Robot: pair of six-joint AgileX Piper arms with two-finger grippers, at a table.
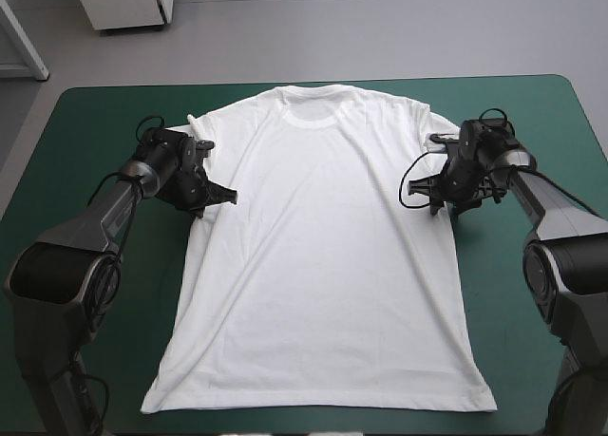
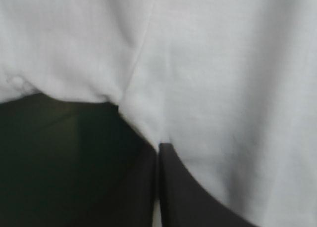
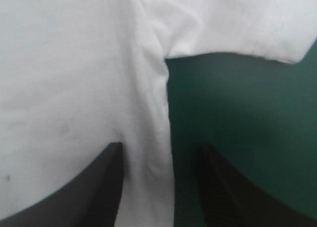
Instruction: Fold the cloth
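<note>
The white T-shirt (image 1: pixel 323 265) lies spread flat on the teal-green cover (image 1: pixel 95 132), collar toward the far edge and hem toward the near edge. My left gripper (image 1: pixel 226 197) sits at the shirt's left side just under the sleeve. In the left wrist view its black fingers meet in a point (image 2: pixel 158 149) at the armpit seam of the T-shirt (image 2: pixel 213 78), with a pale sliver of cloth between them. My right gripper (image 1: pixel 425 197) is at the right side below the other sleeve. It stands open (image 3: pixel 161 155), its fingers straddling the side edge of the T-shirt (image 3: pixel 74 78).
Strips of teal-green cover (image 3: pixel 237 113) show on both sides of the shirt and beyond the collar. The hem reaches close to the table's near edge (image 1: pixel 313 419).
</note>
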